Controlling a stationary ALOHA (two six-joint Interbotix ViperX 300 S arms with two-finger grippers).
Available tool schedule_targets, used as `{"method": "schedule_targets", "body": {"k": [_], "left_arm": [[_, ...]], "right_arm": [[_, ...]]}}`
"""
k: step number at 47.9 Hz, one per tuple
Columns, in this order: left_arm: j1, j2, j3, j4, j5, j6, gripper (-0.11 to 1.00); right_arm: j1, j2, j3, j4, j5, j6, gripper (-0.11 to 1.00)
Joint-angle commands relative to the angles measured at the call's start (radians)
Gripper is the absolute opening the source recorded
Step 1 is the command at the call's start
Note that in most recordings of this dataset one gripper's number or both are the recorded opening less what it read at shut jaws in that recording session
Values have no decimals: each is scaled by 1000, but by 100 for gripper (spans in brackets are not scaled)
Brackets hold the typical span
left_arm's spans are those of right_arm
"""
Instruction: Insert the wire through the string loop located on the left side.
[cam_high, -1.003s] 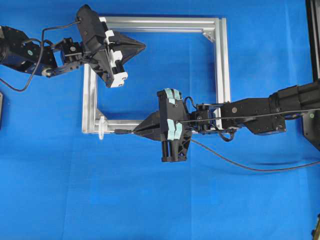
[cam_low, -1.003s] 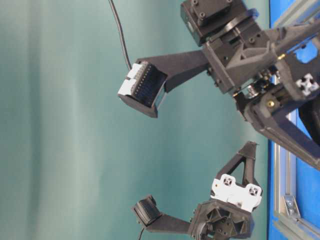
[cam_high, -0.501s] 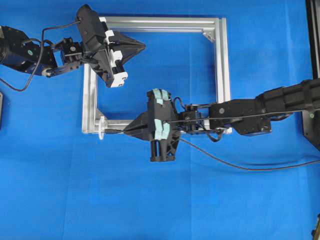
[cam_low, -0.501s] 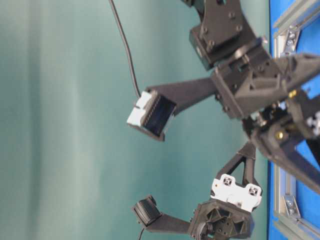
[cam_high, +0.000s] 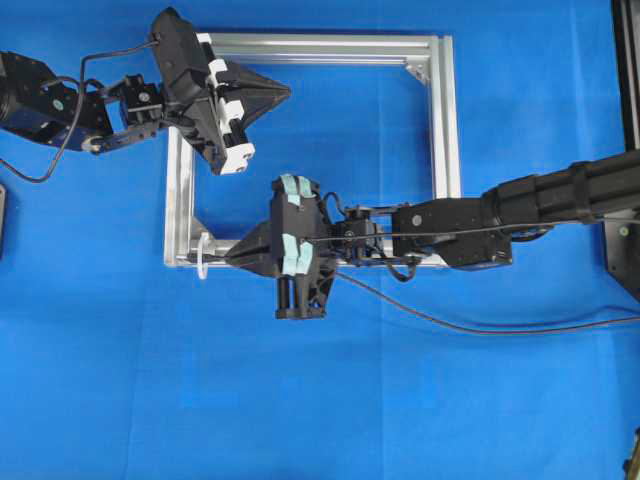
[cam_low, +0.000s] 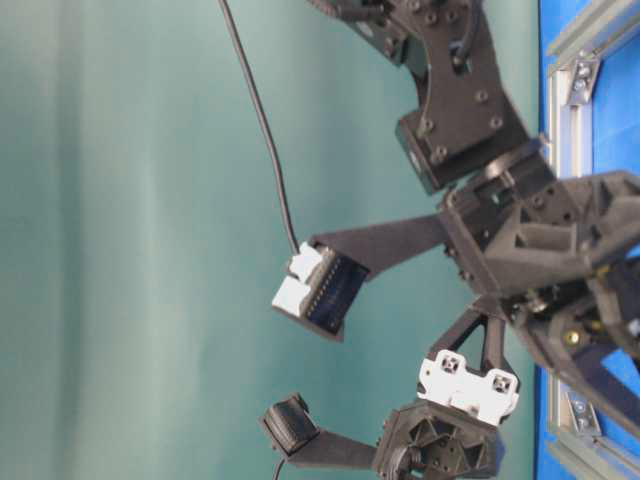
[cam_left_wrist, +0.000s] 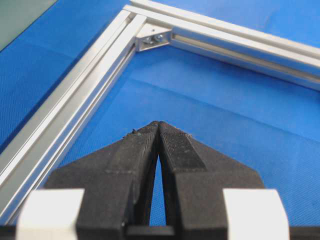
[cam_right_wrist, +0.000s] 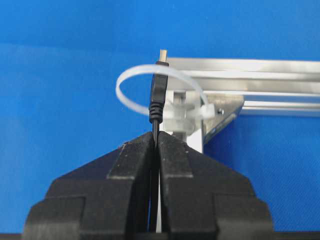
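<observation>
1. The right end effector (cam_high: 232, 256) reaches across to the lower left corner of the silver frame (cam_high: 445, 120) on the blue bench (cam_high: 120, 380), clamped on the wire (cam_right_wrist: 156, 102).
2. The wire's plug pokes out just beyond the tips, its pale tip out through the string loop (cam_right_wrist: 150, 75); the rest of the wire trails off to the right across the bench.
3. The right wrist view shows the plug standing within the white loop; from overhead the loop (cam_high: 203, 255) is a tiny pale ring.
4. The left end effector (cam_left_wrist: 158, 125) hangs above the frame's upper left corner, tips pressed together, holding nothing.
</observation>
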Motion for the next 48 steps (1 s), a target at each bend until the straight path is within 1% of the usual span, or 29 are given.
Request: {"method": "schedule_targets", "body": {"k": [1,30,39,48], "left_arm": [[2,-29,-5,3,-5,-2,0],[-2,-54,20,3,-6,-2,0],[-3,-117,100,3,-14,-5,0],[-17,-236,216,3,-14,-6,0]], "right_arm": [[-6,-12,-35,2,-3,2,-4],[-6,-2,-57,0,-2,2,-4],[-5,-2,-52,2,-2,2,-4],[-6,-2,-51,0,-2,2,-4]]}}
